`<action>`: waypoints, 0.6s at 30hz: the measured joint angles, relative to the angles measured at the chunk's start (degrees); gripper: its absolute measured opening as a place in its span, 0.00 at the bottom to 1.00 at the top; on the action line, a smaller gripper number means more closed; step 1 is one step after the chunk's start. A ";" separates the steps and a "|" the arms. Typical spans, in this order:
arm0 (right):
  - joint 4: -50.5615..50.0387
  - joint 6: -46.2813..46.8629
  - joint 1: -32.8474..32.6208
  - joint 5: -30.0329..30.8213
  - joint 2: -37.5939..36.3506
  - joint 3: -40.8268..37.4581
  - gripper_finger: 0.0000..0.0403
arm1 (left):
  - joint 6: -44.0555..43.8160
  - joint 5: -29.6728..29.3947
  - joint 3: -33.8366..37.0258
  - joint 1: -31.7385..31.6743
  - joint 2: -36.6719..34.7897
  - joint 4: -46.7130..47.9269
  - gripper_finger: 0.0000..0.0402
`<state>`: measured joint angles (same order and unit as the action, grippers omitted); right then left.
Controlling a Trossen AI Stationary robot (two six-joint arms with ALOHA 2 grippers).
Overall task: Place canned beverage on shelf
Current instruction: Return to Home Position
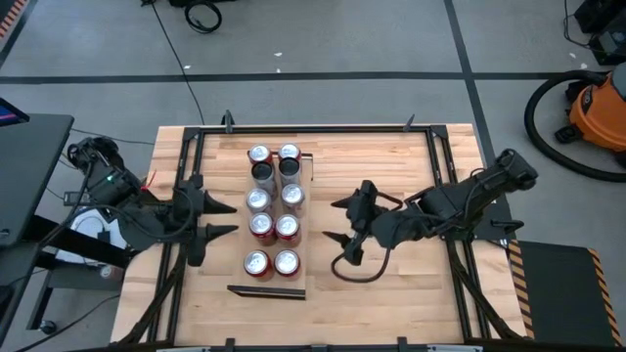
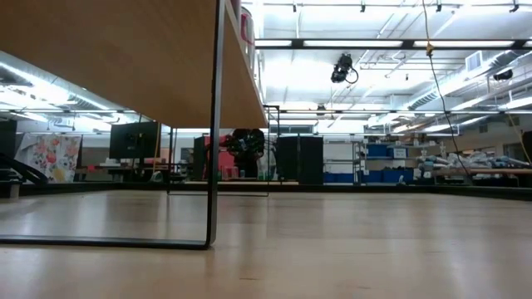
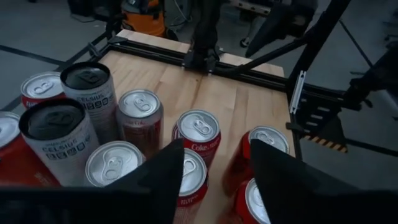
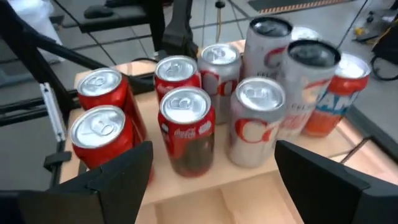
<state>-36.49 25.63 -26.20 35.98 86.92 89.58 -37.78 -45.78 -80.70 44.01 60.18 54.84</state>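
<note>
Several beverage cans [image 1: 273, 210] stand upright in two rows on the pale wooden shelf [image 4: 217, 199], which has a dark lip [image 1: 266, 290] at its near end. They are red cola cans [image 4: 185, 121], silver cans [image 4: 257, 118] and two taller dark-topped cans [image 3: 57, 140]. My left gripper [image 1: 217, 217] is open and empty, just left of the shelf and level with the middle cans. My right gripper [image 1: 337, 221] is open and empty, to the right of the shelf and pointing at the cans. In the low view, the shelf's underside [image 2: 108, 58] stands raised on a dark leg frame [image 2: 214, 124].
Black frame rails [image 1: 323, 127] run along the planked tabletop's far and side edges. Bare tabletop [image 1: 391, 166] lies between the shelf and the right rail, and a narrower strip lies on the left. An orange vacuum [image 1: 599, 108] stands on the floor at the far right.
</note>
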 joint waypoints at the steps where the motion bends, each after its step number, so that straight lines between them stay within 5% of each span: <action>1: 1.55 0.22 0.16 -0.48 -1.17 -2.07 0.86 | 0.02 -0.02 0.91 0.00 -0.59 -0.57 0.47; 18: 12.24 1.26 8.51 -8.33 -22.62 -27.62 0.86 | 0.05 -3.06 22.40 -1.16 -15.93 -19.96 0.15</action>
<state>-24.25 26.90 -17.69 27.65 64.30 61.96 -37.73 -48.84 -58.30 42.85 44.25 34.88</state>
